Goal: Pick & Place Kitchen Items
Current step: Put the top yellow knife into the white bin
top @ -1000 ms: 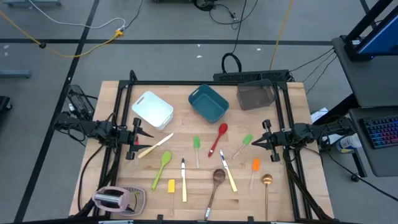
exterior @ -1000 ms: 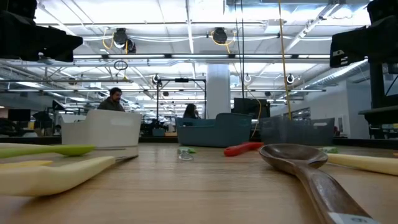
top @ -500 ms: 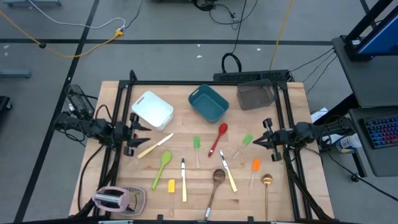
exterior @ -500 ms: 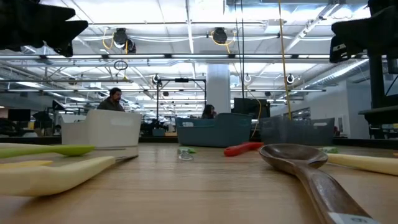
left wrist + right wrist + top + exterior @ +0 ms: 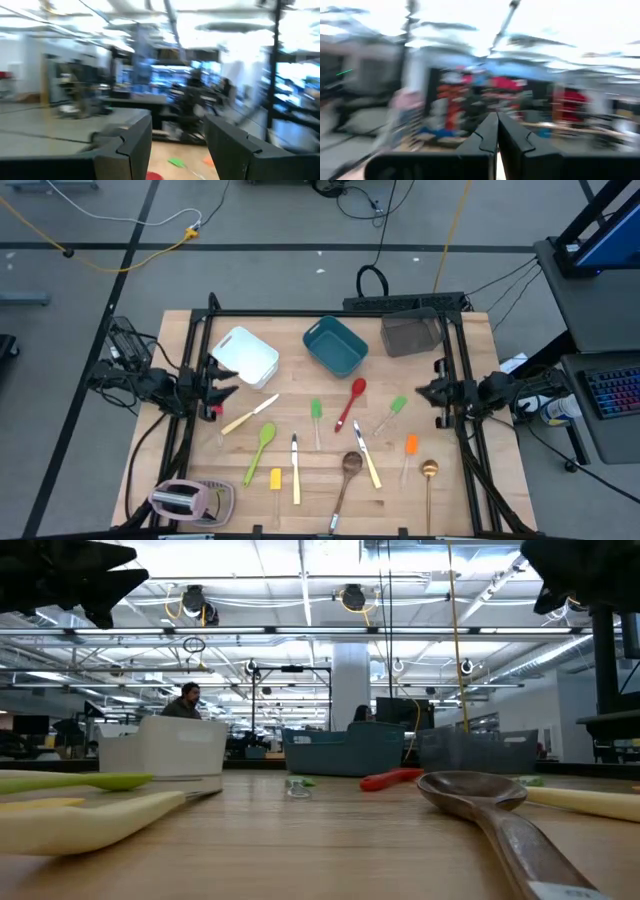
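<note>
progress: none placed, judging by layout | utensils (image 5: 330,442): all loose on table (image 5: 470,330), tubs (image 5: 335,345) hold nothing visible | left gripper (image 5: 222,378): raised near white tub, fingers apart, empty | right gripper (image 5: 425,392): raised at right edge, fingers pressed together, empty | remaining: every utensil

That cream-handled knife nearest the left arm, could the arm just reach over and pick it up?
Probably yes. The left gripper hangs open and empty close beside the cream-handled knife, which lies alone on bare wood; the white tub sits close by the gripper too.
</note>
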You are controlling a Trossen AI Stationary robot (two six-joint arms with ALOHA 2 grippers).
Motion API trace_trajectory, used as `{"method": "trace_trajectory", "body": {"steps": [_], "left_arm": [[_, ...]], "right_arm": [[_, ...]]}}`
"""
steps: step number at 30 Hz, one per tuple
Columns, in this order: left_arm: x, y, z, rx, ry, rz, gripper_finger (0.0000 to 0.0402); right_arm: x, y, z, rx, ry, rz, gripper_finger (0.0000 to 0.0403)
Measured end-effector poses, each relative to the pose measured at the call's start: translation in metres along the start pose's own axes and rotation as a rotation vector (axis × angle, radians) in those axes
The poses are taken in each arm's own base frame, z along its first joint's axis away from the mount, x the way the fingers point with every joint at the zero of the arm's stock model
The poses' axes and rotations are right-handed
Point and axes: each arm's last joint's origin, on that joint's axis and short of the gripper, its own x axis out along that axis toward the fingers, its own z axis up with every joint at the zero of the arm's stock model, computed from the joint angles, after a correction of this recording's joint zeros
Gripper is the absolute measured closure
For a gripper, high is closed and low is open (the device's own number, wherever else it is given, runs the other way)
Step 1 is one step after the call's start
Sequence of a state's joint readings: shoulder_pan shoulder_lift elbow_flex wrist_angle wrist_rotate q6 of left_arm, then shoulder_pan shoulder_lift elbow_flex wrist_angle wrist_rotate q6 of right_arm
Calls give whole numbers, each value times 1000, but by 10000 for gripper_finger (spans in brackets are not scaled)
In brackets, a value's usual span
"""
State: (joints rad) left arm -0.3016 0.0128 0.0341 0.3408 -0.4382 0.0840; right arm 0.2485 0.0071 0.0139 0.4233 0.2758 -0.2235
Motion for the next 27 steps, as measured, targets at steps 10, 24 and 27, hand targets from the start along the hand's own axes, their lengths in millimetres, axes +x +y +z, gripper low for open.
{"method": "trace_trajectory", "body": {"steps": [10, 24, 27], "left_arm": [[7, 2, 0, 54, 19, 90, 218], [62, -11, 32, 68, 382, 141, 218], [74, -16, 33, 41, 520, 165, 218]], "right_arm": [[5, -9, 6, -33, -31, -258, 397], [30, -7, -8, 89, -13, -227, 267], [34, -6, -10, 96, -18, -228, 258]]}}
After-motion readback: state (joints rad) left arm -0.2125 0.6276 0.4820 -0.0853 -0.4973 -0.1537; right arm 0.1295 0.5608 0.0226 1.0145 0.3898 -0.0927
